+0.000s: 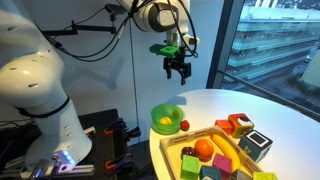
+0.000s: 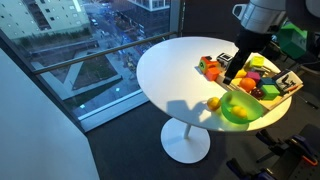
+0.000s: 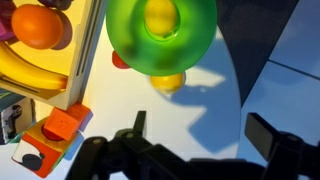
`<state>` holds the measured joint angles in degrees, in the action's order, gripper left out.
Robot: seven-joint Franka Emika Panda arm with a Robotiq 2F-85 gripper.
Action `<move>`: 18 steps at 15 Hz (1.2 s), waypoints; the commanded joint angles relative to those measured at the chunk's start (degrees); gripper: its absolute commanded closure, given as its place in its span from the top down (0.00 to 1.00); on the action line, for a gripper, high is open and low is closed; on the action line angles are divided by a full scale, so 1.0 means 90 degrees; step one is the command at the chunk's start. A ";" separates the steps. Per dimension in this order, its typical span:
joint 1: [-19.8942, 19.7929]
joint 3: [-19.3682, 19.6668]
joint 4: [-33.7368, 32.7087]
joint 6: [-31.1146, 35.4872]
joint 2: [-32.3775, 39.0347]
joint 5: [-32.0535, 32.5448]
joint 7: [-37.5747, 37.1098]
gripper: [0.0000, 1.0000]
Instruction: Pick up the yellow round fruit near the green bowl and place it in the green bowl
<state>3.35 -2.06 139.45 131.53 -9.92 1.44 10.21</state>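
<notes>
The green bowl sits near the white table's edge, also in both exterior views. A yellow round piece lies inside it. The yellow round fruit rests on the table against the bowl's outer rim; it also shows in an exterior view. My gripper is open and empty, well above the table and above the bare tabletop just beside the fruit. It shows in both exterior views.
A small red ball lies by the bowl on the tray side. A flat wooden tray holds coloured blocks, an orange round fruit and a banana. The round table's edge is close to the bowl.
</notes>
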 commanded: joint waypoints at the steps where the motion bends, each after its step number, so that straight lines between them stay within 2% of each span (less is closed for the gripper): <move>1: -0.0057 -0.0002 0.0004 0.0123 0.0249 0.0220 -0.0110 1.00; 12: -0.0079 -0.0009 -0.0051 0.0052 0.1181 0.1009 -0.0621 1.00; 18: -0.0082 0.0008 -0.0047 0.0423 0.1462 0.0843 -0.0533 1.00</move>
<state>2.98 -2.01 139.54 133.27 2.21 9.16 5.90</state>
